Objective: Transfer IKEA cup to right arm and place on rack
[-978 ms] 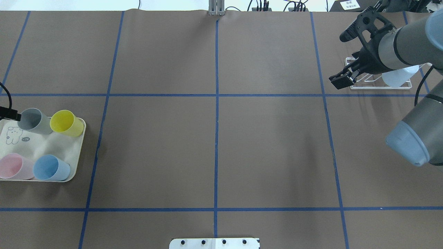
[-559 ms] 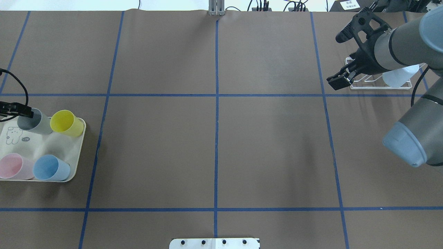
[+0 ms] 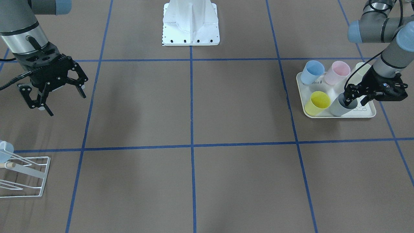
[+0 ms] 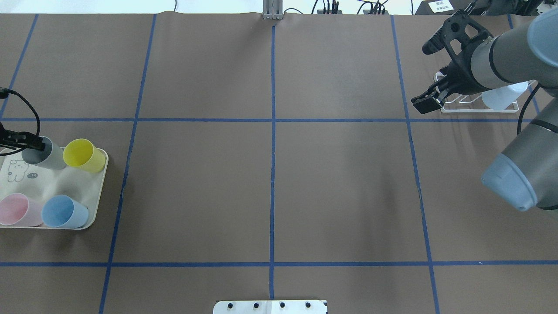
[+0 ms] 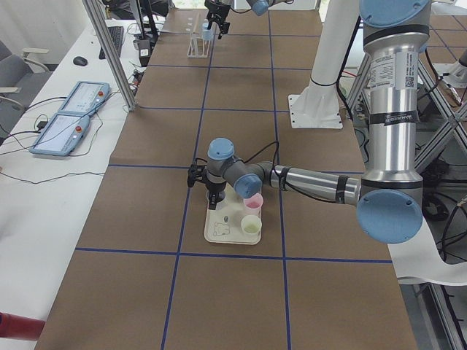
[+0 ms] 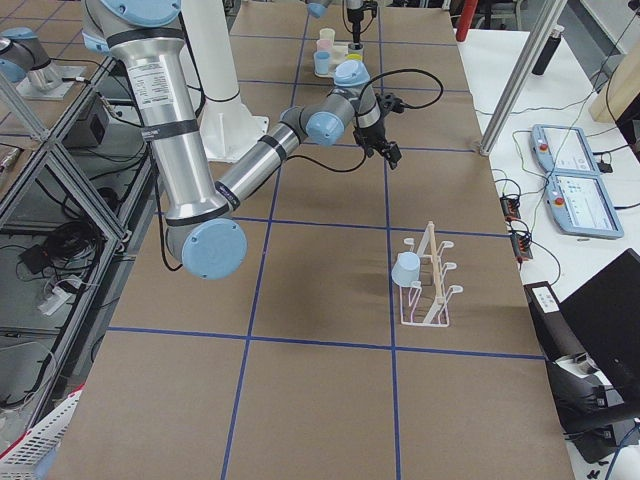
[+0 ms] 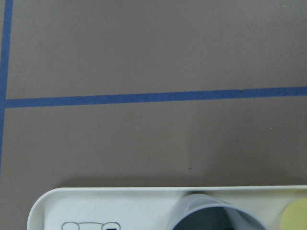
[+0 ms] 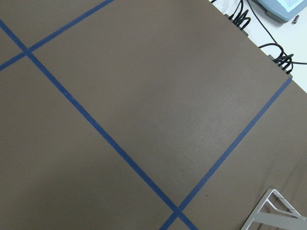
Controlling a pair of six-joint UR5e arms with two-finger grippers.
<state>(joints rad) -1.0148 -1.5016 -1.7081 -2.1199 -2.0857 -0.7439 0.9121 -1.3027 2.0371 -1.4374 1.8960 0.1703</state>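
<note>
- Grey IKEA cup [image 3: 338, 109]: stands upright on the cream rabbit-print tray [image 3: 339, 116], directly under the left claw [image 3: 354, 99]. One finger appears to dip into the cup's mouth, but whether the claw has pinched the wall cannot be told.
- Step in hand, as judged: the pick-up before the hand-over, with the lift not yet made.
- Next move calls for a firm pinch on the rim, a straight rise, then travel toward the right claw [image 3: 61, 102], which hangs spread wide and holds nothing.
- Close quarters: the yellow cup [image 3: 317, 103] sits just beside the grey one, beyond the claw's fingertips. The pink cup [image 3: 337, 72] and blue cup [image 3: 312, 72] stand on the claw's robot-base side.
- Open room: between the two claws the table [image 3: 226, 106] shows only blue tape lines. The rack [image 3: 29, 176], bearing a pale blue cup [image 3: 4, 151], lies near the right claw, away from the base.
</note>
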